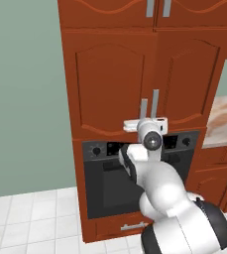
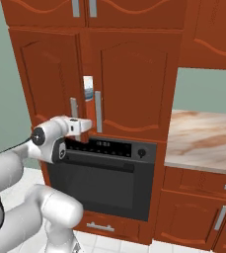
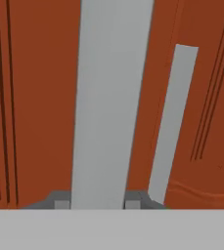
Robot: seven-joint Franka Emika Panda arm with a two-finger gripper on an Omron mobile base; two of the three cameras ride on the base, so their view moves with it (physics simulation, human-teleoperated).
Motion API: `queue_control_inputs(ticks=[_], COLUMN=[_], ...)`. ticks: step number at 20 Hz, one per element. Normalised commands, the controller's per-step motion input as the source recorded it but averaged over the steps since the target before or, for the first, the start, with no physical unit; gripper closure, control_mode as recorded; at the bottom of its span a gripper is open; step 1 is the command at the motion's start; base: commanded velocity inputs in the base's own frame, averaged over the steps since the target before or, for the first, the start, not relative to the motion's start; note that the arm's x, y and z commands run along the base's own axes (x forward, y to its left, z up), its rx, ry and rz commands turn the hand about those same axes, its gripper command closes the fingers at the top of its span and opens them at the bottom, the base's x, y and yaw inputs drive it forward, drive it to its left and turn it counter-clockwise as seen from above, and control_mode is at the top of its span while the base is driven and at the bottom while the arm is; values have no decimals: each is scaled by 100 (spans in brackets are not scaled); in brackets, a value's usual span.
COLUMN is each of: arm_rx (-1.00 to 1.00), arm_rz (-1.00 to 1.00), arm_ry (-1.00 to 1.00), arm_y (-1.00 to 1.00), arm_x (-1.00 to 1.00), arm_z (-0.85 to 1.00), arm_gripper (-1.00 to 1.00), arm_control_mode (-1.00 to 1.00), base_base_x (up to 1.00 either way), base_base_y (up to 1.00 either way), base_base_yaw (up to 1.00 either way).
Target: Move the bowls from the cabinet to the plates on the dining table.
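The robot's gripper (image 3: 97, 202) presses up against the tall reddish-brown cabinet (image 1: 110, 74), its two dark fingertips (image 3: 59, 202) standing narrow on either side of a long silver bar handle (image 3: 111, 102); whether they actually pinch the bar cannot be told. In the right base view the gripper (image 2: 87, 124) sits at the lower end of the left door's handle (image 2: 74, 107), and that door (image 2: 50, 79) stands slightly ajar, its inner edge parted from the neighbouring door (image 2: 134, 84). Through the slim gap, a sliver of a white bowl with blue pattern (image 2: 89, 89) shows inside the cabinet. Just below the hand lies the black oven (image 2: 102, 173), its control panel close under the gripper. To the right, a marble-patterned counter (image 2: 203, 138) stretches open beneath a pale green wall, while tiled floor (image 1: 30, 218) lies free to the cabinet's left.
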Motion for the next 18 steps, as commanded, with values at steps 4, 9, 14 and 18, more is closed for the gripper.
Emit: queue_control_inputs(ticks=[4, 9, 14, 18], arm_rx=[0, 0, 0, 0], arm_rz=[-8, -8, -7, -5], arm_ry=[2, 4, 4, 2], arm_y=[2, 4, 9, 14], arm_x=[-46, -51, -57, -61], arm_z=[24, 32, 34, 28], arm_gripper=[100, 100, 100, 100], arm_control_mode=[-100, -100, -100, -100], base_base_x=[0, 0, 0, 0], base_base_y=[0, 0, 0, 0], base_base_yaw=[0, 0, 0, 0])
